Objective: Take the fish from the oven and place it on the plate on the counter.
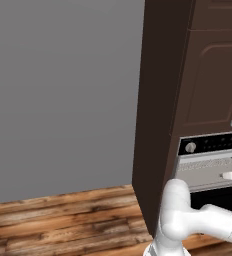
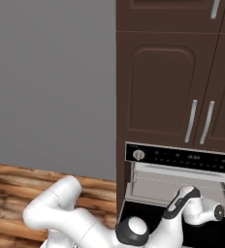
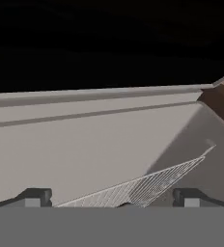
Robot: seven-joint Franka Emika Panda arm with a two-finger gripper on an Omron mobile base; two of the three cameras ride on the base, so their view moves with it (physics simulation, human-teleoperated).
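Facing oven (image 3: 85, 144) interior, fingers (image 3: 36, 197) spread

Plain grey wall (image 1: 63, 90) above wood-plank floor (image 1: 58, 220); tall dark brown cabinets (image 2: 172, 72) with silver handles (image 2: 192, 121)

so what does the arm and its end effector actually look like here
The arm is glossy white with rounded, tube-like links and dark grey to black joint caps. The end effector has two small dark grey fingertips, each with a lighter grey pad. No cables or markings are visible.
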